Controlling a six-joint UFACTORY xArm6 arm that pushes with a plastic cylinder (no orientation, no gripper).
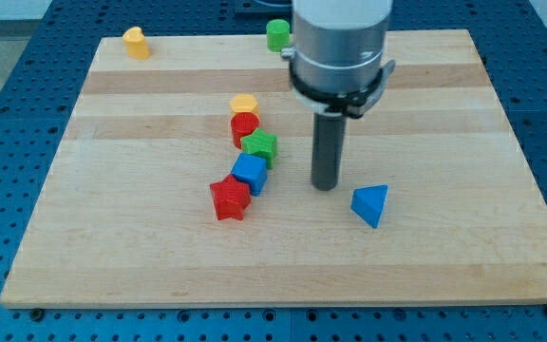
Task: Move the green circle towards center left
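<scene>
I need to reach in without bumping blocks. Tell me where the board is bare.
Bare: the view's left, between the yellow block and the red star; the bottom strip; the right beyond the blue triangle. Crowded: the chain from yellow block through red block, green block, blue cube, beside my tip.

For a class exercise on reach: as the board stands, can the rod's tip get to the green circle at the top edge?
Probably yes. My tip sits mid-board, right of the green star, and the green circle lies apart from other blocks, with bare wood between.
</scene>
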